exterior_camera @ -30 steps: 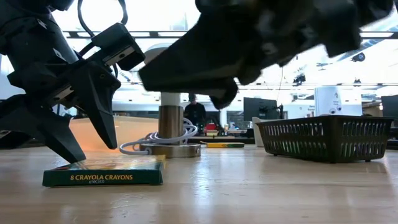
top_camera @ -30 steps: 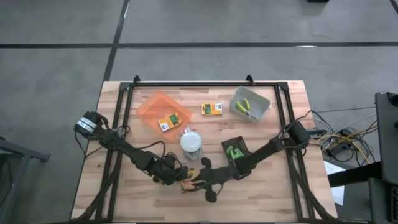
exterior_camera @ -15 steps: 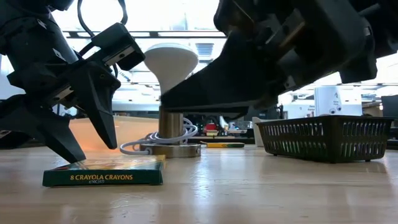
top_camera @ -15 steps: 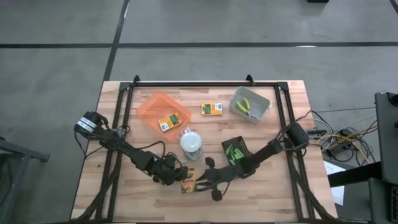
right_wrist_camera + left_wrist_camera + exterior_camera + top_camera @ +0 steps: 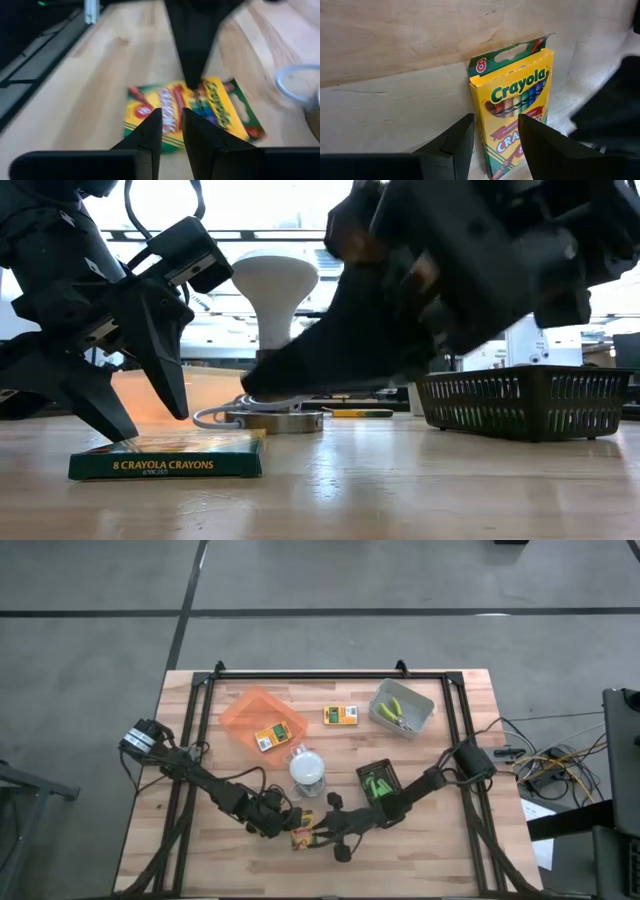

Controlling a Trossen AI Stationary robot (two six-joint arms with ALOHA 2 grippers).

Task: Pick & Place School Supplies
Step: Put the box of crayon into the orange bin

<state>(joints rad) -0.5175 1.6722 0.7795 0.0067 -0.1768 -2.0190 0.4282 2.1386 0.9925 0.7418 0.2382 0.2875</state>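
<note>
A yellow-and-green crayon box [image 5: 302,831] lies flat on the table near its near edge, also seen in the low view [image 5: 165,461] and both wrist views [image 5: 515,107] [image 5: 185,112]. My left gripper [image 5: 283,825] [image 5: 150,428] [image 5: 496,120] is open and points down over the box. My right gripper [image 5: 326,829] [image 5: 262,385] [image 5: 171,112] hangs just right of the box and above it, open by a narrow gap and touching nothing. More supplies: a box [image 5: 270,736] in the orange tray, a box [image 5: 341,716] on the table, and yellow-green tools [image 5: 397,712]. My left gripper comes at the crayon box from above, slanting down. Its lower fingertip [image 5: 124,436] reaches the box's top near one end [image 5: 112,448], though I cannot tell whether it presses there. The other fingertip [image 5: 178,412] stands clear above the box.
A white domed object [image 5: 308,769] on a metal base stands just behind the grippers. Nearby are a black tray [image 5: 378,780] with green chunks, a grey tray [image 5: 419,717] and an orange tray [image 5: 243,711]. A black frame [image 5: 330,674] runs around the table.
My right gripper has come down a little toward the crayon box and shifted slightly toward the table's left. The left gripper and the box have kept still.
</note>
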